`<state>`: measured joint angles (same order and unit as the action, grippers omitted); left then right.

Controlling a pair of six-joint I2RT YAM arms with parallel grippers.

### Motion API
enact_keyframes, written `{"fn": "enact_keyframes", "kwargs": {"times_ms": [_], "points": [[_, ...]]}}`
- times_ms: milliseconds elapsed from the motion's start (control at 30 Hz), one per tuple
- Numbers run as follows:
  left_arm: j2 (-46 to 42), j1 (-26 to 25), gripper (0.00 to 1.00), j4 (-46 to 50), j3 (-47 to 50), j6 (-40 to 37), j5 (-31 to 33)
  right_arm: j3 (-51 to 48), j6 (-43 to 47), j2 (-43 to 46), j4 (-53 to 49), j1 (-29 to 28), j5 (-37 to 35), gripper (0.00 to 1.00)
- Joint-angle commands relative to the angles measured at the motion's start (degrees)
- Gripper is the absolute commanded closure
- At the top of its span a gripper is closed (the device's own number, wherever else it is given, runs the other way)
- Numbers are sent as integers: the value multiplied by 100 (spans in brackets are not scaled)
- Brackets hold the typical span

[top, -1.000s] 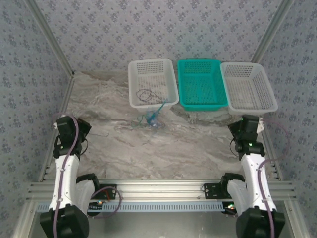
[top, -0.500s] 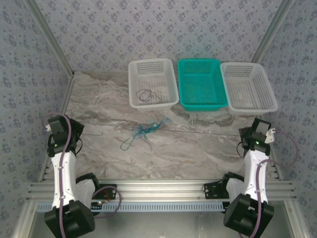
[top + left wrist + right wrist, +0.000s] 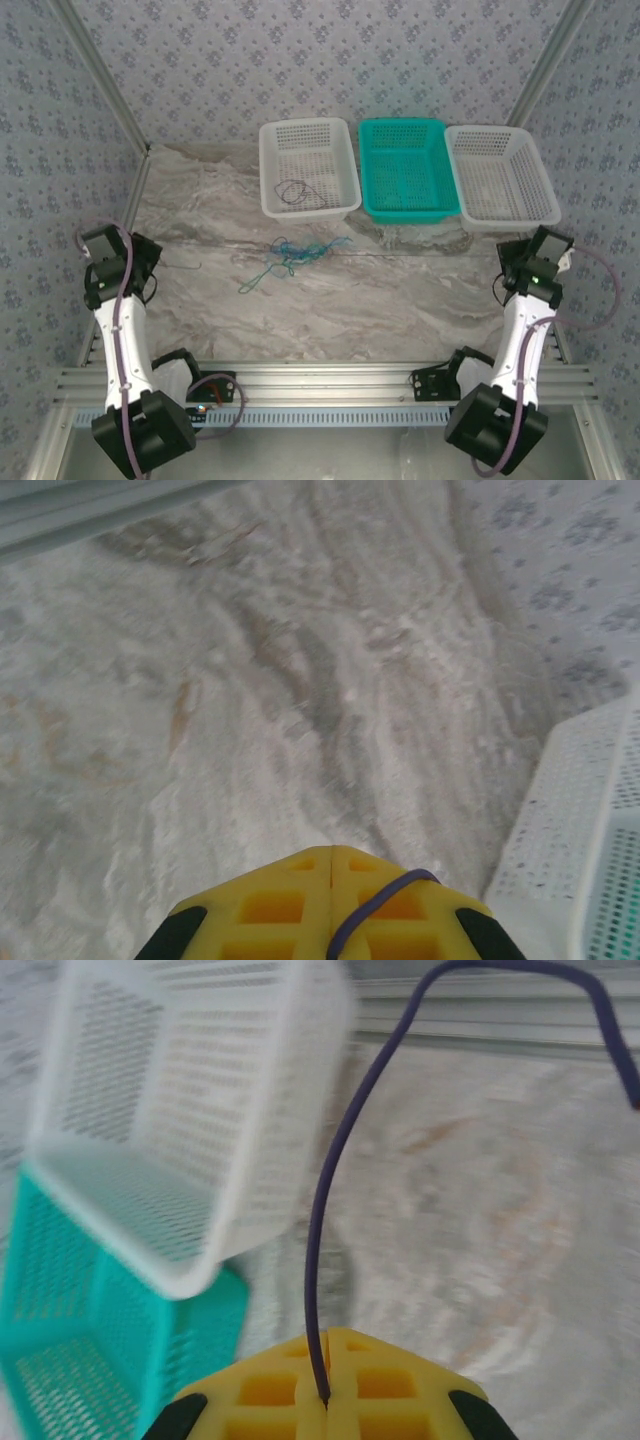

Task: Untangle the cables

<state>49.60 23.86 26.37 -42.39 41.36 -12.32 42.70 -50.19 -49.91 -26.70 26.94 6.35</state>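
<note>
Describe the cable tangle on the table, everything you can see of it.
The tangle is a loose, flat knot of very thin blue and teal-green strands, limp like string. It lies on the marbled table just in front of the left white basket, apart from it. One teal strand trails toward the near left and ends in a small loop. The dark cable stretched between the grippers runs through it.

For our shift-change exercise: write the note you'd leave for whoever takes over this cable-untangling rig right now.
Left hand: shut on a dark cable.
Right hand: shut on it too, apparently the far end.
Blue-teal wad: tangled, on the table before the left white basket.
Done: one coiled dark cable in that basket.
Left: pull the held cable free, separate the wad.
</note>
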Motion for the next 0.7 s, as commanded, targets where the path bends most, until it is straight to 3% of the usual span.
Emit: {"fn": "enact_keyframes", "kwargs": {"times_ms": [0, 67, 167, 333, 467, 567, 667], "points": [[90, -296, 100, -1365, 141, -242, -757, 609, 717, -102, 1078, -1047, 579, 100], [199, -1033, 100, -1337, 79, -552, -549, 1165, 1168, -363, 1011, -2154, 317, 100], [388, -2070, 100, -1222, 31, -787, 47, 1942, 1369, -929, 880, -3257, 358, 100], [553, -2968, 100, -1188, 517, -591, 810, 2966, 1688, -1507, 651, -4119, 142, 100], [397, -3263, 74, -665, 1044, 20, 2229, 3760, 1479, -1717, 554, -4220, 108, 100], [0, -3259, 51, -530, 1231, 112, 2531, 4369, 1173, -1873, 562, -4265, 192, 100], [-598, -3263, 35, -232, 1042, -21, 2749, 4864, 1133, -2087, 583, -4557, 57, 100]]}}
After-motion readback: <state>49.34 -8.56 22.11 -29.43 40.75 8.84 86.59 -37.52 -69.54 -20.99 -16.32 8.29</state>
